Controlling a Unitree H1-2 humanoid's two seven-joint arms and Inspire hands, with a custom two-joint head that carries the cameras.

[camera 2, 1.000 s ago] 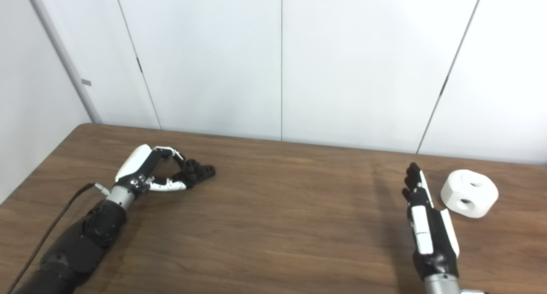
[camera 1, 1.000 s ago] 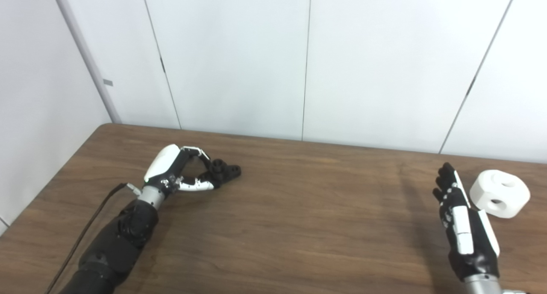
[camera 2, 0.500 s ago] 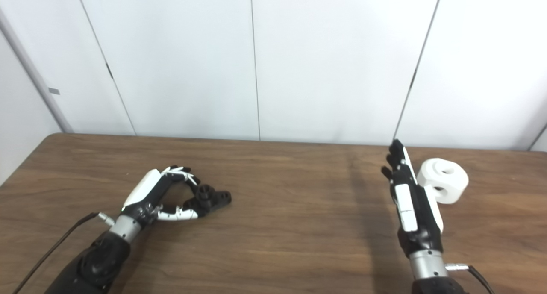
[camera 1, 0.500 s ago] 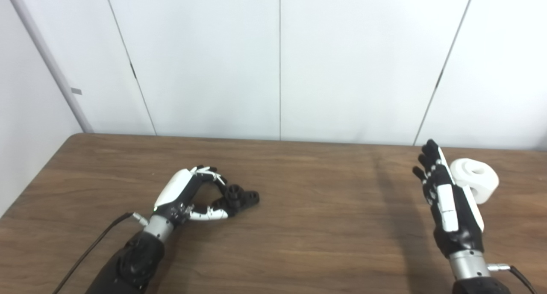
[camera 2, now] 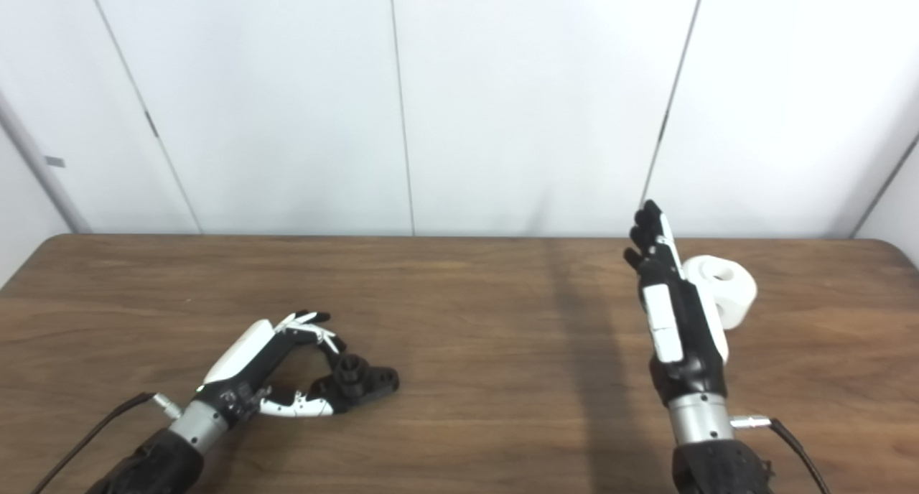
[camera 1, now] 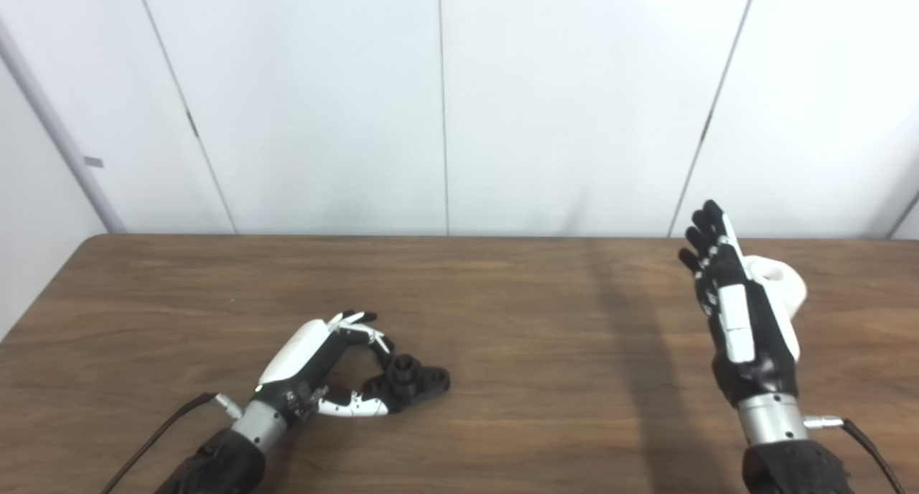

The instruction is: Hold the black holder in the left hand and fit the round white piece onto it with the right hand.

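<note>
The left hand lies low on the table, its fingers and thumb curled round the near end of the black holder, which sits on the wood with its short round post pointing up; it looks pinched, though I can't tell how firm the grip is. Over on the right, the right hand stands upright with its fingers straight and spread, holding nothing. The white piece rests on the table just behind it, partly hidden by the palm, its top hole facing up. I'd say the step in hand is the right hand taking the piece. To do that well, the hand should swing its palm round to face the piece, get the thumb on one side and the fingers on the other across the round wall, and keep the hole clear of fingertips so it can later go over the post. Meanwhile the left should tighten on the holder before lifting, or it may twist.
</note>
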